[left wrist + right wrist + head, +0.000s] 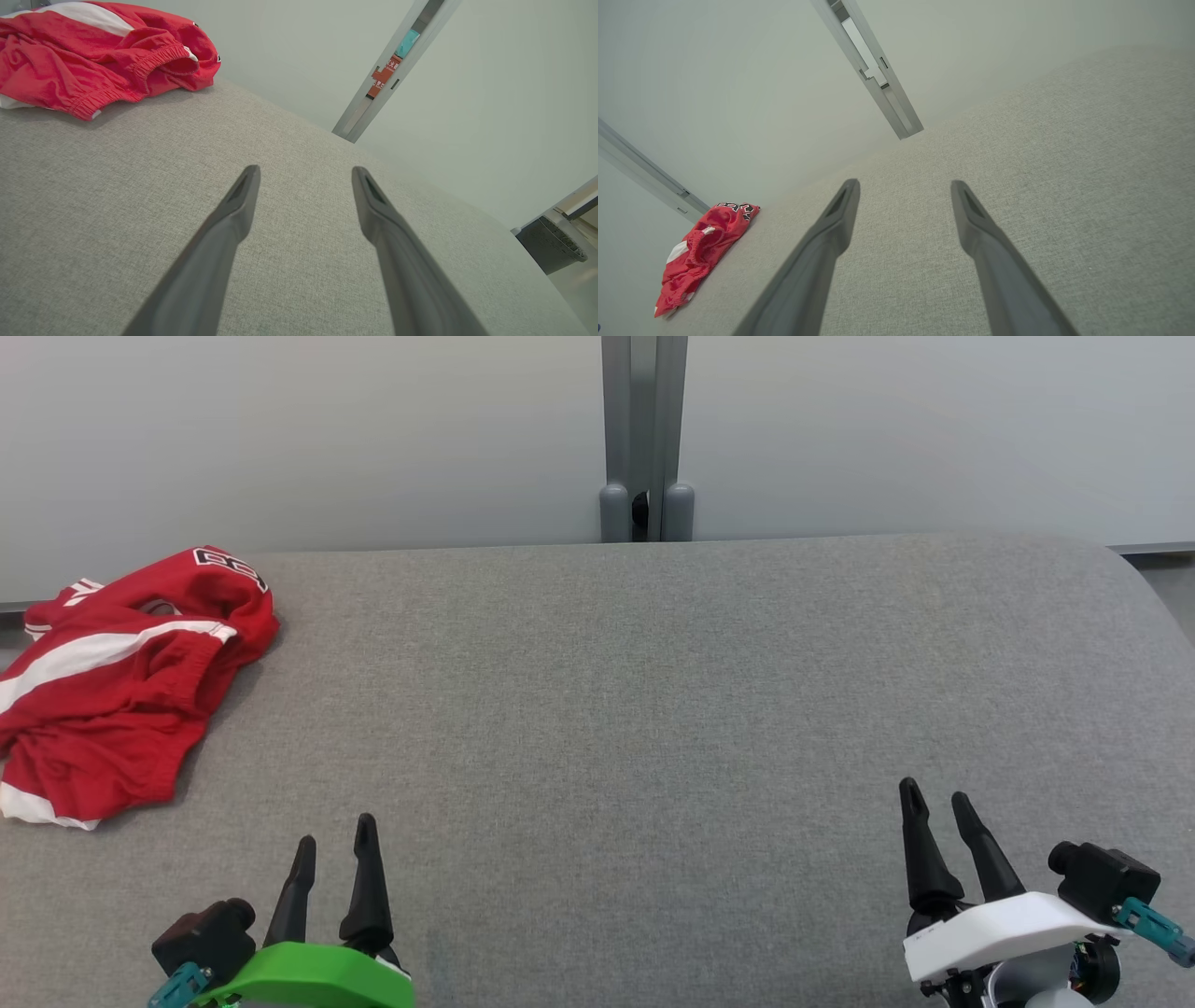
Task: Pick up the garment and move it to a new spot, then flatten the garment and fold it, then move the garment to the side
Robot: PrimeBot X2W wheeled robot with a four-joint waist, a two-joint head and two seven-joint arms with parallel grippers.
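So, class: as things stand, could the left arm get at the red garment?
Probably yes. The left gripper is open and empty. The red garment lies crumpled on that side of the grey surface, with only bare fabric between them.

This looks like a test room in a lab or an office, not a home. The walls are plain pale partition panels (280,429) joined by a grey metal post (644,420) that carries small coloured labels (380,77). The work surface is a wide table (653,709) covered in grey cloth, with a rounded corner. A dark bin-like container (551,245) stands on the smooth pale floor (574,289) beside it, and a crumpled red garment (121,681) lies on the bare cloth.
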